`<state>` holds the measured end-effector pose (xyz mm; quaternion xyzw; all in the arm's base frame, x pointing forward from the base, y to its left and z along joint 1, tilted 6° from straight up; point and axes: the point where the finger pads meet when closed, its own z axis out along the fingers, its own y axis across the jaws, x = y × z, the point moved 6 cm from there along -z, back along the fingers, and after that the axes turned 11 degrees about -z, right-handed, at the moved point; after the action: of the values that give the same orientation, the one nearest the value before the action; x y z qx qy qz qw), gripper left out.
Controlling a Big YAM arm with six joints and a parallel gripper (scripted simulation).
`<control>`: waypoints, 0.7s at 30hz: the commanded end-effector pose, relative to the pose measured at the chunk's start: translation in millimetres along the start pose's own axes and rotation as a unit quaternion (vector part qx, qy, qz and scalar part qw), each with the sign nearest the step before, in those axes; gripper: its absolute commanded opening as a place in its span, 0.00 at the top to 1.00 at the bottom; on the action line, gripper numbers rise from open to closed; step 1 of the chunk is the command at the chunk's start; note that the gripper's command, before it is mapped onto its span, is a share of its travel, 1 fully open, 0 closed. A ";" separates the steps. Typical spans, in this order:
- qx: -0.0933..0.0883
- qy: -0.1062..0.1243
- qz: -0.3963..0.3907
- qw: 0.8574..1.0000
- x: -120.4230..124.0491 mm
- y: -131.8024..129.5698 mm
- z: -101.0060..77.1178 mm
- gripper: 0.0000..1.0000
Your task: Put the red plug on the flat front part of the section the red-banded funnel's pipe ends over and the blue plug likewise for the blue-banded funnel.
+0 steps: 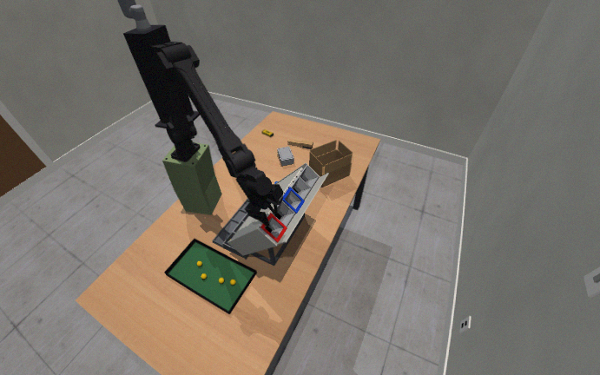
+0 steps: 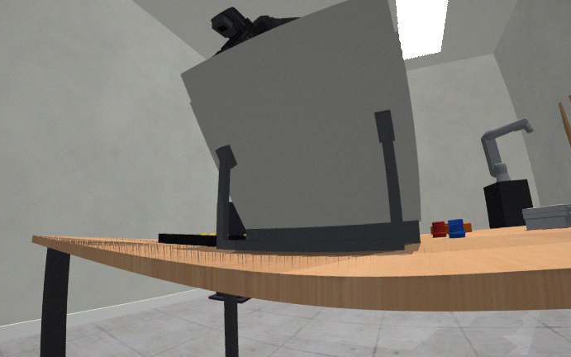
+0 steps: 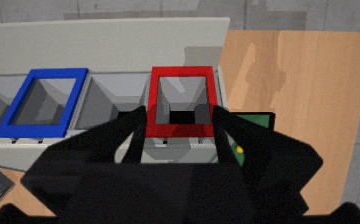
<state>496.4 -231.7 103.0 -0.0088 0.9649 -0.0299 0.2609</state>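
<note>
My gripper (image 3: 179, 111) hangs just above the red-banded funnel (image 3: 182, 100), fingers open on either side of its mouth with nothing between them. In the top view the gripper (image 1: 267, 218) is over the same funnel (image 1: 273, 227), the end funnel nearest the tray. The blue-banded funnel (image 1: 293, 199) is two places along the row, and it also shows in the wrist view (image 3: 43, 102). The red plug (image 2: 439, 229) and blue plug (image 2: 455, 228) stand on the table beside the grey cover (image 2: 305, 128). Several yellow marbles lie in the green tray (image 1: 210, 275). The pipes are hidden.
The catch sections (image 1: 232, 226) run along the arm's side of the rig. An orange object lies by the two plugs. A cardboard box (image 1: 331, 161), a grey case (image 1: 285, 155), a tan bar (image 1: 300, 144) and a yellow block (image 1: 267, 133) are at the table's far end. The green pedestal (image 1: 192, 177) stands on the table.
</note>
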 end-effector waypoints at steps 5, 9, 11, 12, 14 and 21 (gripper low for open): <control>0.005 -0.014 -0.004 1.000 -23.0 -8.6 -26.2 0.41; 0.005 -0.013 -0.004 1.000 -26.5 -9.6 -32.3 0.41; 0.005 -0.013 -0.004 1.000 -26.5 -9.7 -32.3 0.41; 0.005 -0.013 -0.004 1.000 -26.5 -9.7 -32.3 0.41; 0.005 -0.013 -0.004 1.000 -26.5 -9.7 -32.2 0.41; 0.005 -0.013 -0.004 1.000 -26.6 -9.9 -32.1 0.41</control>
<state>491.1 -228.8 123.4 -0.0085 0.9667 -0.0259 0.2543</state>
